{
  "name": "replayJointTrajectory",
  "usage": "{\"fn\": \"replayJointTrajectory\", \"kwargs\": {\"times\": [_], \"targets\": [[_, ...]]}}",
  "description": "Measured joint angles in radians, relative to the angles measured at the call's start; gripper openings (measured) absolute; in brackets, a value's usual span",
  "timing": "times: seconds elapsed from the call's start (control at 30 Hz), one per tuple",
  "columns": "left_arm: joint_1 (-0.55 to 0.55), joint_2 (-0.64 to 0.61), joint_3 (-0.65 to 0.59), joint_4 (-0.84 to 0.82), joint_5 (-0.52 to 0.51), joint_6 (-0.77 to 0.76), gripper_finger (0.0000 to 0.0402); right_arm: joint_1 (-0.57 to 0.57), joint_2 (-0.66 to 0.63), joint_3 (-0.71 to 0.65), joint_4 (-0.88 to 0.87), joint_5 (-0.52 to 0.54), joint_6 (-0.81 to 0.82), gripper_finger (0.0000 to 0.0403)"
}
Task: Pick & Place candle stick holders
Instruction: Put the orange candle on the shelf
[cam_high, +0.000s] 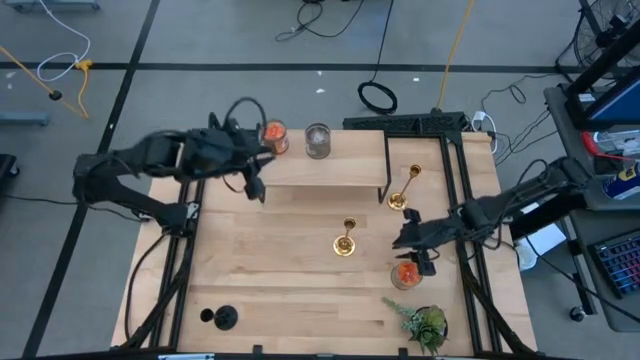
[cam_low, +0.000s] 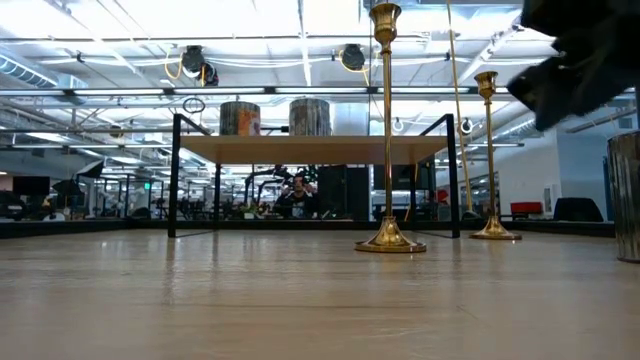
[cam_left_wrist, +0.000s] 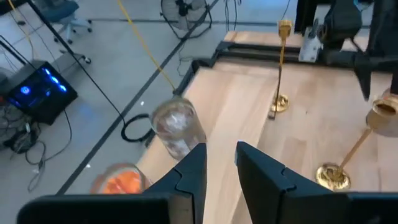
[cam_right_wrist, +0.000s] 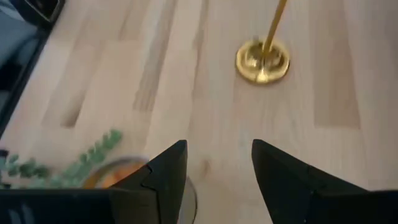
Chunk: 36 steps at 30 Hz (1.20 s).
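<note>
Robotics lab, floor cables, fan, computer tower

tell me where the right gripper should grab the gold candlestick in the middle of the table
Grip the thin stem of the gold candlestick, a little above its round base. It stands upright, so come in level from the right gripper's side, open fingers either side of the stem. The flat base is likely too wide and low to pinch.

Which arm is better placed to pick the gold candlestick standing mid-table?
Right, probably. The right gripper, fingers open, hovers just beside the mid-table gold candlestick, whose base shows ahead of it in the right wrist view. The left gripper is farther off, near the raised shelf.
</note>
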<state>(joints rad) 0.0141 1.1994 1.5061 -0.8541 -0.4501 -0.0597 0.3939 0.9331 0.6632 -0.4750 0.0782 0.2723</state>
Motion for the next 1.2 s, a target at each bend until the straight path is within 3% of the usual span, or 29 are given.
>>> {"fn": "replayJointTrajectory", "kwargs": {"times": [0.3,0.6,0.73,0.97,1.2], "targets": [[-0.011,0.004,-0.102,0.042,-0.006,-0.073,0.0093,0.101,-0.018,0.0,-0.221,0.006,0.196,0.0178],[-0.01,-0.004,-0.102,0.053,-0.006,-0.077,0.0093,0.112,-0.001,-0.086,-0.111,-0.001,0.217,0.0172],[-0.01,-0.002,-0.102,0.053,-0.006,-0.076,0.0093,0.112,0.001,-0.099,-0.071,-0.001,0.199,0.0137],[-0.01,-0.002,-0.102,0.052,-0.003,-0.077,0.0093,0.102,-0.001,-0.101,-0.023,-0.002,0.156,0.0016],[-0.01,-0.003,-0.102,0.052,0.064,-0.078,0.0093,0.101,-0.001,-0.103,0.098,-0.008,0.058,0.0005]]}}
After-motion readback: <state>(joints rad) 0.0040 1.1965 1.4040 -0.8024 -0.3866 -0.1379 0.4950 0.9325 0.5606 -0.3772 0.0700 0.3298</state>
